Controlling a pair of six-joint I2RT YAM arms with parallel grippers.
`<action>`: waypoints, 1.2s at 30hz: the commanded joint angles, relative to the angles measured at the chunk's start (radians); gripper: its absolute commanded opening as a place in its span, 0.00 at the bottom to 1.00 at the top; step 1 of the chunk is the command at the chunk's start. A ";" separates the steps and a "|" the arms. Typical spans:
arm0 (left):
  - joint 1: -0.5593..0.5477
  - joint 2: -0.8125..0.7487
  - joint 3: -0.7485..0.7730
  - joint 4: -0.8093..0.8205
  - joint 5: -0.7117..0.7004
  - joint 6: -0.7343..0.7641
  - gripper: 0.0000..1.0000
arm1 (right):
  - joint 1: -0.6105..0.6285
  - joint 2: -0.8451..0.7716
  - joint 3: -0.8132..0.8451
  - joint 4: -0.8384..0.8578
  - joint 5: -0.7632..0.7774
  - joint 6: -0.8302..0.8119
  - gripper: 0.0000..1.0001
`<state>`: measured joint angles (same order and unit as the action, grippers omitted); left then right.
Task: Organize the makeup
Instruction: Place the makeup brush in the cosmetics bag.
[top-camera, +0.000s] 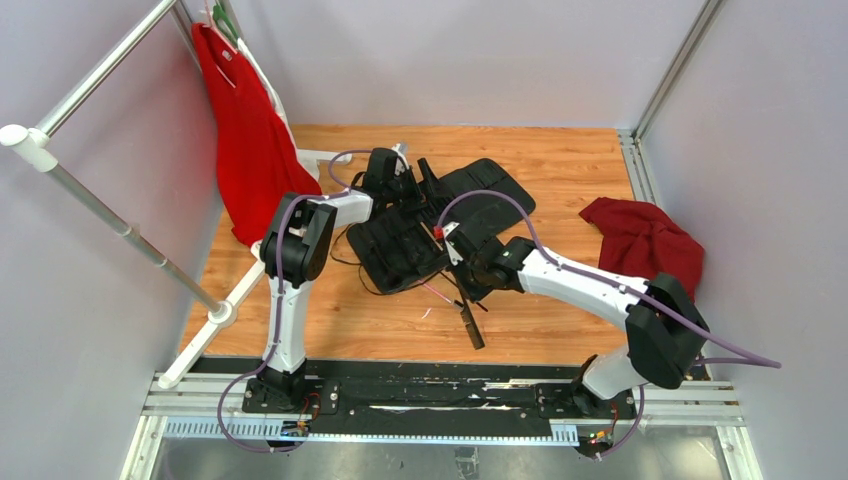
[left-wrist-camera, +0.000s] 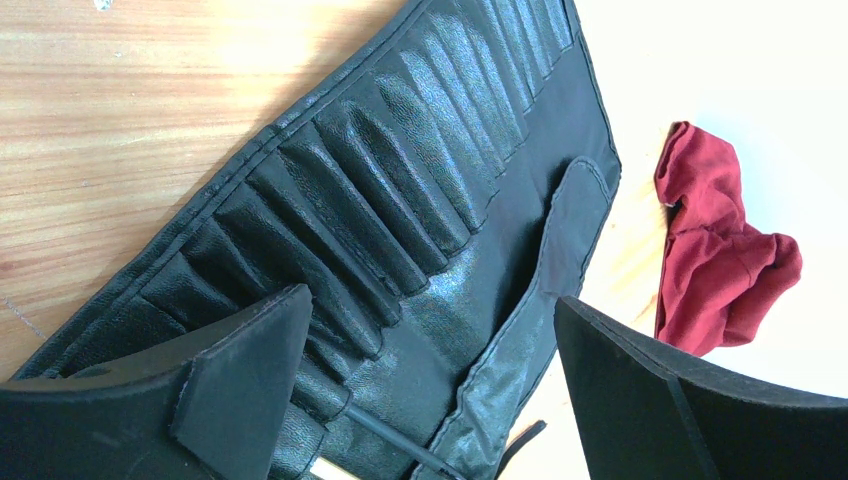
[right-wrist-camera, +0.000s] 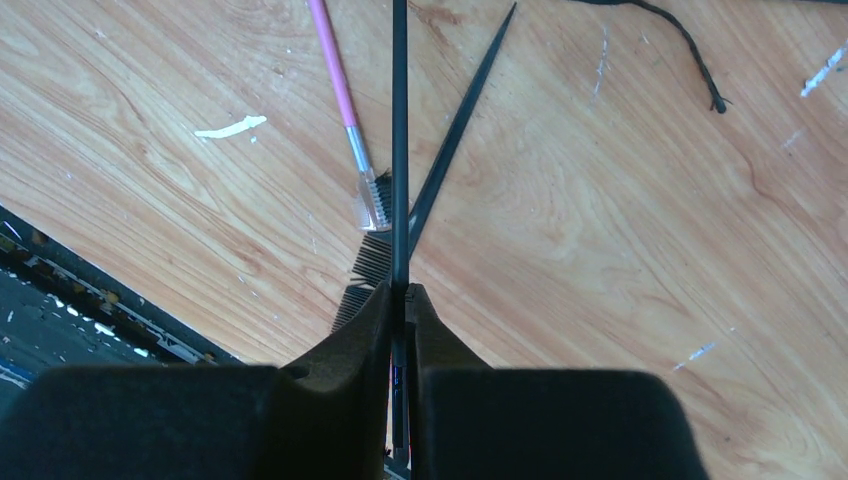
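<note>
The brush roll (top-camera: 440, 225) lies open at mid-table (top-camera: 560, 160). The left hand (top-camera: 405, 190) hangs over its rear-left part and the right hand (top-camera: 468, 278) sits at its near edge. Loose brushes (top-camera: 470, 322) lie on the table just in front of the roll. One thin brush (right-wrist-camera: 400, 120) is pinched between the right hand's fingers. A cloth (top-camera: 645, 240) lies well to the right, and a garment (top-camera: 250, 140) hangs from a rack (top-camera: 100, 210) at the left.

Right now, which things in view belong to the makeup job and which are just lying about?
Job: black brush clamped in right gripper; pink brush; black tail comb; slotted black roll, likely their holder.
Lying about: dark red cloth; red garment on the rack.
</note>
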<state>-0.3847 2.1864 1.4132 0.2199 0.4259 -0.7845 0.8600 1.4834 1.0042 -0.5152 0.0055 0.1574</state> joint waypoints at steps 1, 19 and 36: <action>-0.013 -0.002 -0.020 -0.111 0.020 0.013 0.98 | 0.014 -0.029 0.024 -0.077 0.065 0.006 0.01; -0.003 -0.004 -0.015 -0.141 0.019 0.034 0.98 | -0.141 0.122 0.208 -0.024 0.069 -0.119 0.01; 0.004 0.003 0.000 -0.161 0.014 0.017 0.98 | -0.273 0.368 0.427 0.044 -0.075 -0.197 0.01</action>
<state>-0.3820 2.1830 1.4193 0.1898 0.4339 -0.7704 0.5991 1.8114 1.3891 -0.4824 -0.0227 -0.0174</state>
